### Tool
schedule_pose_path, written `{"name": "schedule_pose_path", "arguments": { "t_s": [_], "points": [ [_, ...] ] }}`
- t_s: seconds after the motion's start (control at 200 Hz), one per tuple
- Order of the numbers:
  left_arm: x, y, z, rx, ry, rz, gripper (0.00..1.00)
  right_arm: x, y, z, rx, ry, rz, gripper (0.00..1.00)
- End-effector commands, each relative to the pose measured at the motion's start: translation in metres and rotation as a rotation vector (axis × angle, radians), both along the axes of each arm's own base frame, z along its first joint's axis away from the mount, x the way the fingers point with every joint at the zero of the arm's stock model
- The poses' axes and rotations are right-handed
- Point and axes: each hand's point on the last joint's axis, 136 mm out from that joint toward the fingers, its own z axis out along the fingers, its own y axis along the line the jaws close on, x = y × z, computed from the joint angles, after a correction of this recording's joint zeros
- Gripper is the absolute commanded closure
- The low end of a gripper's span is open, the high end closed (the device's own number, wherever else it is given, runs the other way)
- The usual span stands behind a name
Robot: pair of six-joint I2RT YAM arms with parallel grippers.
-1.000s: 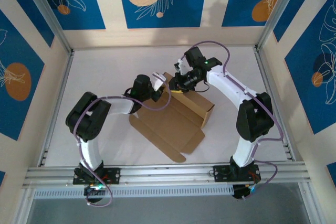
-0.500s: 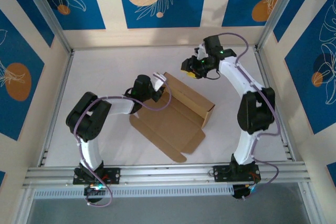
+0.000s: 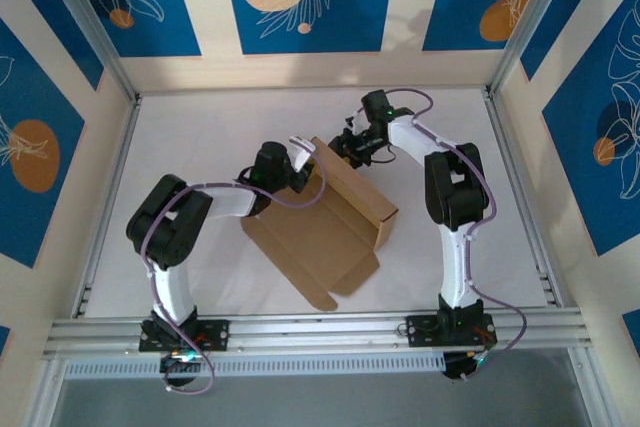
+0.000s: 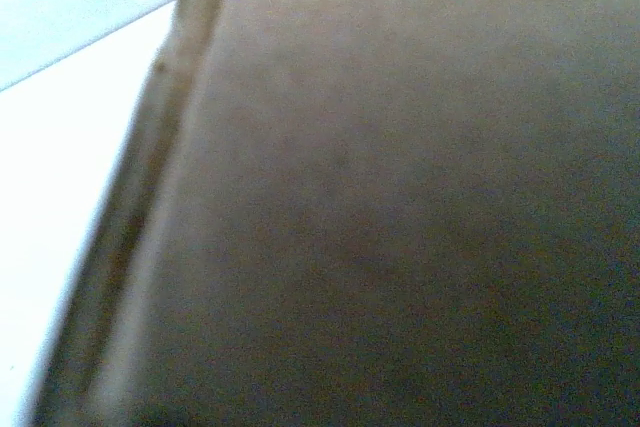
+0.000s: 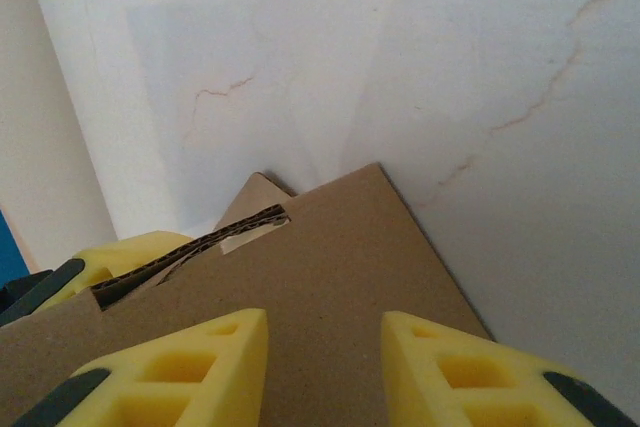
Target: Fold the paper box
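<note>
Cardboard of the paper box [image 3: 318,225] lay near the middle of the table [image 3: 200,127], only part folded. One long wall stood upright along its 1 o'clock side, and the base and lid flaps lay flat towards 7 o'clock.

The left gripper [image 3: 300,154] sat at the 11 o'clock end of that wall with its jaws pressed together. Its wrist camera was hard against blurred brown board [image 4: 400,197]. Whether board lay between the fingers could not be confirmed. In my judgement, it was placed there to steady the raised wall.

The right gripper [image 3: 352,144] hovered at the box's 12 o'clock corner. In its wrist view the yellow fingers [image 5: 215,347] stood apart over the outer face of a panel [image 5: 330,247], pinching nothing, near a slot at 10 o'clock. This position suggested it was lined up to press or tuck the end flap.

Folding was judged incomplete, as the side walls and lid were not yet raised.
</note>
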Motion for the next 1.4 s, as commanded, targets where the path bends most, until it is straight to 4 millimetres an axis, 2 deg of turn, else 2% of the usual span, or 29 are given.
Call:
{"name": "schedule_pose_path", "arguments": {
  "t_s": [0.0,0.31,0.58,0.775,0.845,0.915,0.98,1.06,1.196,1.286,1.396],
  "points": [
    [0.016,-0.001,0.004,-0.024,-0.018,0.068,1.00,-0.043,0.043,0.029,0.134,0.023,0.154,0.64],
    [0.028,0.011,0.002,0.011,-0.035,0.204,1.00,-0.068,0.067,0.036,0.200,0.059,0.204,0.64],
    [0.032,0.010,0.006,0.071,-0.092,0.332,1.00,-0.071,0.079,0.039,0.244,0.093,0.200,0.63],
    [0.031,0.000,0.008,0.041,-0.092,0.334,1.00,-0.072,0.081,0.041,0.245,0.100,0.197,0.63],
    [0.029,0.000,0.008,0.051,-0.098,0.321,1.00,-0.067,0.072,0.042,0.222,0.089,0.171,0.62],
    [0.025,0.001,0.010,0.059,-0.116,0.298,1.00,-0.058,0.055,0.046,0.178,0.052,0.123,0.56],
    [0.022,0.004,0.013,0.059,-0.126,0.282,1.00,-0.046,0.029,0.054,0.120,0.005,0.058,0.50],
    [0.017,0.000,0.013,0.026,-0.105,0.221,1.00,-0.034,-0.006,0.073,0.079,-0.062,-0.028,0.45],
    [0.006,-0.014,0.012,-0.022,-0.064,0.105,0.75,-0.027,-0.050,0.101,0.035,-0.149,-0.126,0.37],
    [0.002,-0.016,0.014,-0.034,-0.056,0.085,0.59,-0.030,-0.065,0.116,0.006,-0.185,-0.139,0.35],
    [0.000,-0.017,0.029,-0.057,-0.068,0.066,0.42,-0.035,-0.079,0.128,-0.085,-0.234,-0.132,0.33]
  ]
}}
